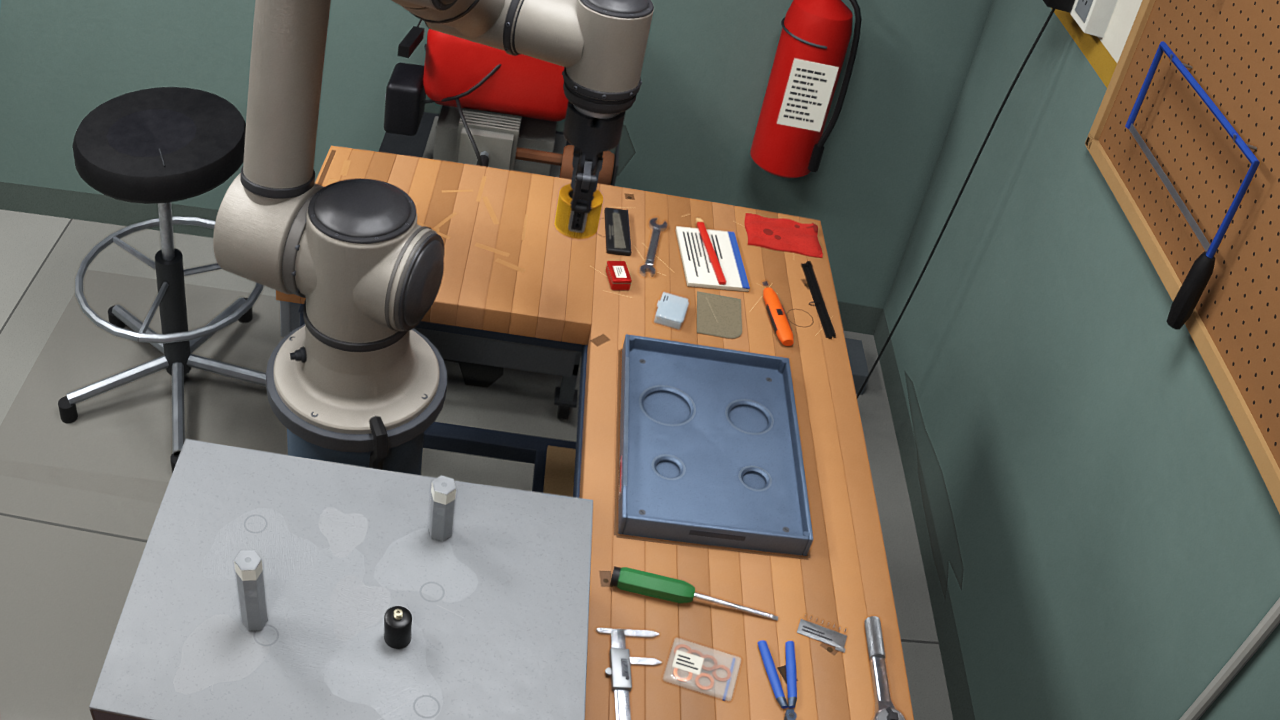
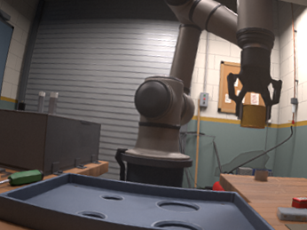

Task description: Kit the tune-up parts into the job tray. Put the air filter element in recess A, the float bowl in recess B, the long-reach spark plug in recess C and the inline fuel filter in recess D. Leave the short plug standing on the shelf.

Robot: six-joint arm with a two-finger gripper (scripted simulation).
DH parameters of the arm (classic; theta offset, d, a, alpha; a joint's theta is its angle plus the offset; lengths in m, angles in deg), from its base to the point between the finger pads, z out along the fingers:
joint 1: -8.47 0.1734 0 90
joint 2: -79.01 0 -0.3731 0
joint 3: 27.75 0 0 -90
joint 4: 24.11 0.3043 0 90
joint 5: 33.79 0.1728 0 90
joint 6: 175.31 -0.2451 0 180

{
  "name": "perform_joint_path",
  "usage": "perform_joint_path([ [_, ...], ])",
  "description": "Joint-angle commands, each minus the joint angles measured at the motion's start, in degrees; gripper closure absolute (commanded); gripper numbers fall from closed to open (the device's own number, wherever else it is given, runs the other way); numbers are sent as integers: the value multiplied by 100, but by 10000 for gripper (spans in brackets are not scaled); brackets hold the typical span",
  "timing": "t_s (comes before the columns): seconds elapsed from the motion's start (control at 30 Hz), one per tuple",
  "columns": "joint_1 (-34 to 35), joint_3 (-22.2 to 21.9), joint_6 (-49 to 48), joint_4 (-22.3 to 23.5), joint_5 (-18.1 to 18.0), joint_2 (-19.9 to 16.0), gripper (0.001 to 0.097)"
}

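Over the far part of the wooden bench, my gripper (image 1: pixel 582 204) is closed around the yellow air filter element (image 1: pixel 578 215), its fingers (image 2: pixel 258 101) on either side of the yellow cylinder (image 2: pixel 253 116), well above the bench top. The blue job tray (image 1: pixel 712 443) lies nearer on the bench, with two large and two small round recesses, all empty. On the grey shelf (image 1: pixel 340 591) at the near left stand two grey hex-topped spark plugs, one taller (image 1: pixel 251 591) and one (image 1: pixel 441 508) farther back. A small black cylinder (image 1: pixel 397 627) stands between them.
Behind the bench stand a red machine and a fire extinguisher (image 1: pixel 803 85). Small tools lie between the gripper and the tray: a red box (image 1: pixel 618 275), wrench (image 1: pixel 651 244), notepad (image 1: pixel 712 257), orange knife (image 1: pixel 777 314). A green screwdriver (image 1: pixel 680 591) and calipers lie on the tray's near side.
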Motion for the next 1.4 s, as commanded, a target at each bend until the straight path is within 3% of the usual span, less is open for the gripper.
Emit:
perform_joint_path([
  [0.0,-182,24,178,-2,-3,-17,901],
  [0.37,-2281,599,2279,-2,-111,-484,901],
  [0.63,-3261,1157,3264,-2,-253,-899,901],
  [0.93,-3680,1467,3685,-2,-343,-1117,901],
  [1.37,-3718,1412,3721,-1,-211,-1197,901],
])
